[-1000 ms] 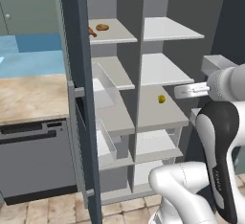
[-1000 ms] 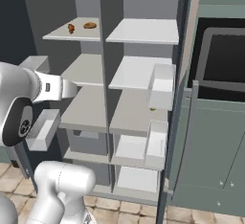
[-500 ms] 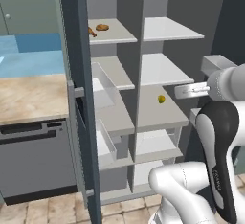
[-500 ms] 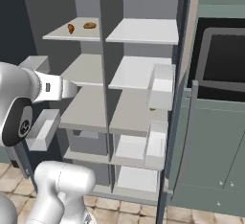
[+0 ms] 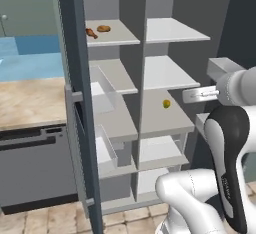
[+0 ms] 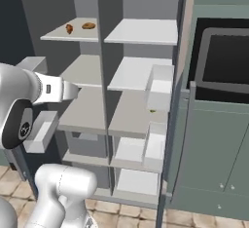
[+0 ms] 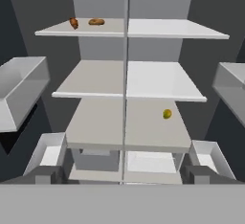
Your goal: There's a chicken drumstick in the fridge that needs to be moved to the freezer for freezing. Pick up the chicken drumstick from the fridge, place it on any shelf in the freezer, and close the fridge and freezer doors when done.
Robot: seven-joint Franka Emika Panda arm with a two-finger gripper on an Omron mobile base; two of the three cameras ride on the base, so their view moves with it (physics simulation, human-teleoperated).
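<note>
Base shifted slightly right since earlier frames. Claw point(image 7: 122, 177) jaws wide apart, empty, facing open unit mid-height. Small reddish-brown chicken drumstick point(image 7: 73, 23) at top white shelf point(image 7: 67, 28) left edge, beside golden bun point(image 7: 96, 22); raise claw, approach level, avoid bun.

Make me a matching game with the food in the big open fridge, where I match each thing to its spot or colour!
Things:
1. chicken drumstick
2. bun
3. fruit

Clues:
A. yellow-green, alone on the third shelf down, right half
B. reddish-brown, nearest the left edge of the top shelf
C. golden-brown, just right of the meat

Pairs: 1-B, 2-C, 3-A
</note>
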